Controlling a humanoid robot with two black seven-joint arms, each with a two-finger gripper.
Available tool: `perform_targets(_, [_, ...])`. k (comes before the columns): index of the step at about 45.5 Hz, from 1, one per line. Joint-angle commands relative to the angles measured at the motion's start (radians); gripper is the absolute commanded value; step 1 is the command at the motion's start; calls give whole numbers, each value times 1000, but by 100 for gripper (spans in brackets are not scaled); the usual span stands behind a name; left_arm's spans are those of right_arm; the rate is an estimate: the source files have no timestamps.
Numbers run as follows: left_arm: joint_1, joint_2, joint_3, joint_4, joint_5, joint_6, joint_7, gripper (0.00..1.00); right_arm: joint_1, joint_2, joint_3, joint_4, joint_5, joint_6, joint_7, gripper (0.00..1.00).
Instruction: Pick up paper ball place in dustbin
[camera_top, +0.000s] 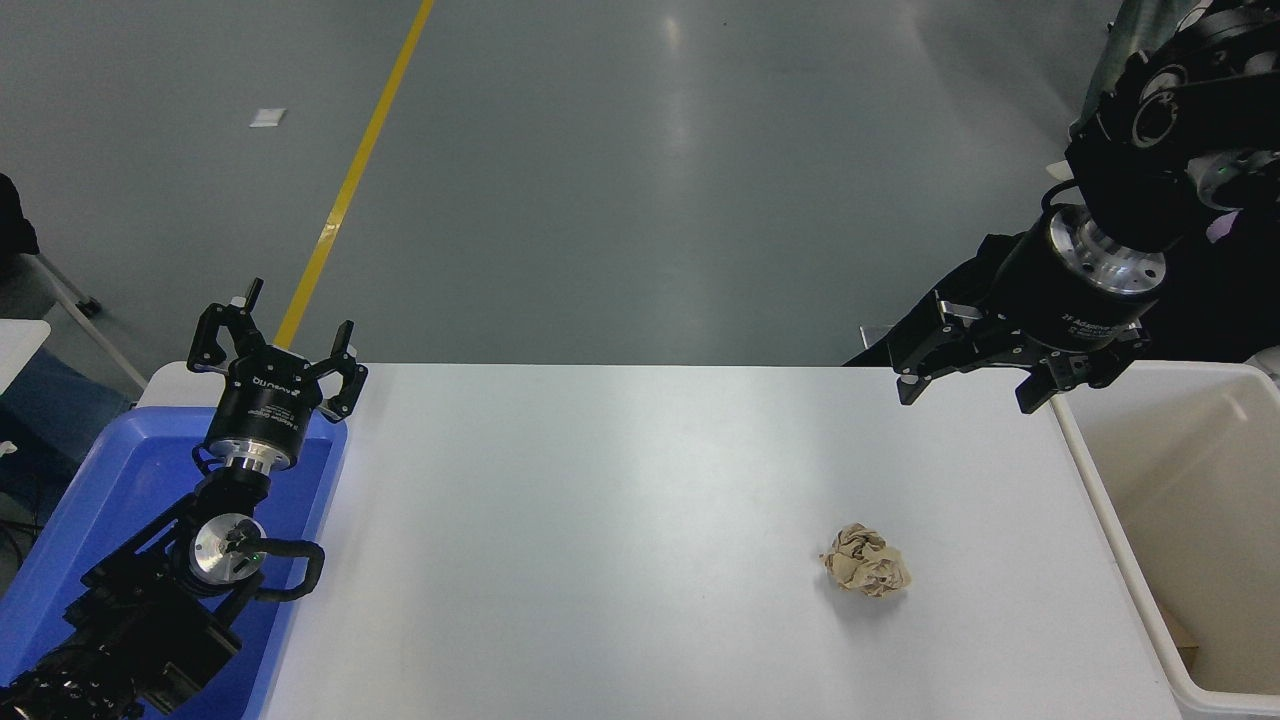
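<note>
The paper ball (867, 573), a crumpled tan-brown wad, lies on the white table (600, 520) right of the middle, near the front. The dustbin (1110, 520), cream-white with a beige interior, stands at the table's right end. My right gripper (968, 392) is open and empty, raised over the table's far right edge, well behind the ball and just left of the bin's far corner. My left gripper (275, 350) is open and empty, parked at the lower left above the blue tray.
A shallow blue tray (110, 490) lies at the table's left end under my left arm. A scrap of brown paper (1185, 640) shows inside the dustbin. Grey floor with a yellow line (355, 170) lies beyond the table.
</note>
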Motion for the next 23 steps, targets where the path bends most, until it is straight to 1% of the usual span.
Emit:
perform_targets(1, [0,0,0,0,0,0,1,98,0,0,1,-1,0,0,0,100])
perform_targets(23, [0,2,0,0,0,0,-2,98,1,-2,1,0,0,0,0,100])
